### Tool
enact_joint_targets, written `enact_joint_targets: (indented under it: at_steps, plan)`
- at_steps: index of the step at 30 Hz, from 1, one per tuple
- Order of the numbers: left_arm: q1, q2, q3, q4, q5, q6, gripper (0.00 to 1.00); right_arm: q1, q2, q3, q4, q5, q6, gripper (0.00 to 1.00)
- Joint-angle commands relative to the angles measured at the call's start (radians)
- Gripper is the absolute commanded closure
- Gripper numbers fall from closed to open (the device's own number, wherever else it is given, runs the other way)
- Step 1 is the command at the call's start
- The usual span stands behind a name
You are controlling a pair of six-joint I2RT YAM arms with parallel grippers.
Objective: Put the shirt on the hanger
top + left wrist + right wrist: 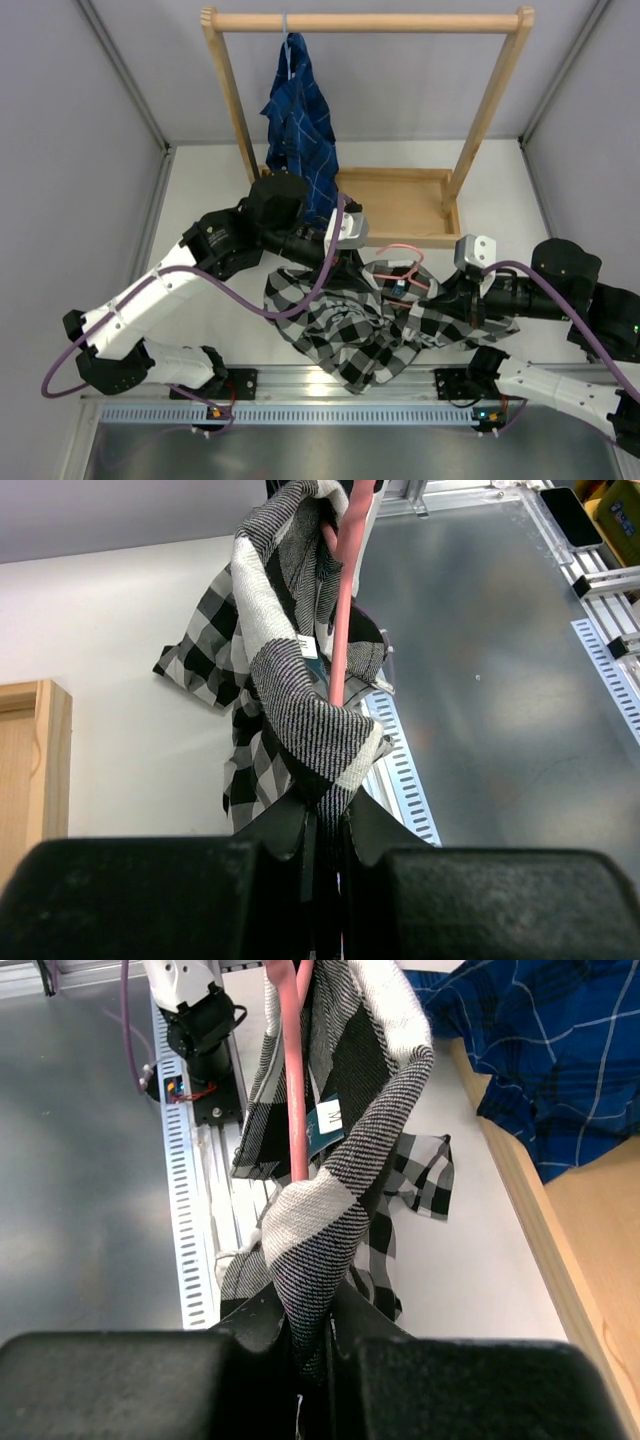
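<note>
The black-and-white check shirt (350, 325) hangs bunched between my two arms above the table's front edge. The pink wire hanger (400, 262) pokes out of its collar, hook up. My left gripper (335, 262) is shut on the shirt's fabric at the left of the collar; in the left wrist view the cloth (300, 715) and the pink wire (342, 610) run out from between the fingers. My right gripper (440, 300) is shut on the shirt at the right; in the right wrist view the cloth (340, 1210) rises from the jaws beside the pink wire (292, 1090).
A wooden rack (365, 22) with a wooden tray base (405, 205) stands at the back. A dark blue grid shirt (300, 120) hangs from it on a pale hook. A metal rail (330, 385) runs along the near edge.
</note>
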State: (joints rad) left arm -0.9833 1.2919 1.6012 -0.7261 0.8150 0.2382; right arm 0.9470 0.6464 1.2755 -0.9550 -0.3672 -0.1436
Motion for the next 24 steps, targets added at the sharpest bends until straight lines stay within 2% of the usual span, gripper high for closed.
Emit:
enact_joint_targets:
  at_steps: [1, 6, 11, 13, 14, 15, 17, 18, 19, 22, 24]
  plan:
    - [0.020, 0.001, 0.042, 0.105, 0.012, -0.023, 1.00, 0.010, 0.002, 0.022, 0.082, -0.018, -0.002, 1.00]
    - [0.021, 0.006, 0.035, 0.148, -0.094, -0.068, 1.00, 0.010, -0.025, 0.038, 0.113, 0.054, 0.012, 1.00]
    - [0.021, 0.006, 0.042, 0.154, -0.229, -0.086, 1.00, 0.009, -0.048, 0.054, 0.117, 0.060, -0.001, 1.00]
    - [0.021, -0.002, 0.036, 0.169, -0.281, -0.091, 0.90, 0.010, -0.056, 0.042, 0.128, 0.044, -0.002, 1.00]
    - [0.021, -0.005, 0.034, 0.177, -0.305, -0.099, 0.79, 0.009, -0.057, 0.042, 0.130, 0.042, -0.002, 1.00]
    - [0.021, -0.006, 0.034, 0.185, -0.335, -0.115, 0.57, 0.009, -0.059, 0.042, 0.130, 0.056, -0.002, 1.00]
    - [0.021, -0.013, 0.034, 0.204, -0.417, -0.129, 0.48, 0.010, -0.067, 0.041, 0.137, 0.071, -0.007, 1.00]
    - [0.021, -0.017, 0.037, 0.208, -0.447, -0.143, 0.38, 0.010, -0.077, 0.041, 0.140, 0.094, -0.010, 1.00]
    - [0.021, -0.025, 0.043, 0.209, -0.482, -0.152, 0.16, 0.010, -0.086, 0.045, 0.142, 0.105, -0.013, 1.00]
    - [0.021, -0.052, 0.043, 0.211, -0.592, -0.163, 0.02, 0.010, -0.113, 0.059, 0.137, 0.171, -0.010, 1.00]
    - [0.021, -0.103, 0.011, 0.211, -0.670, -0.158, 0.02, 0.010, -0.113, 0.079, 0.115, 0.220, -0.011, 1.00]
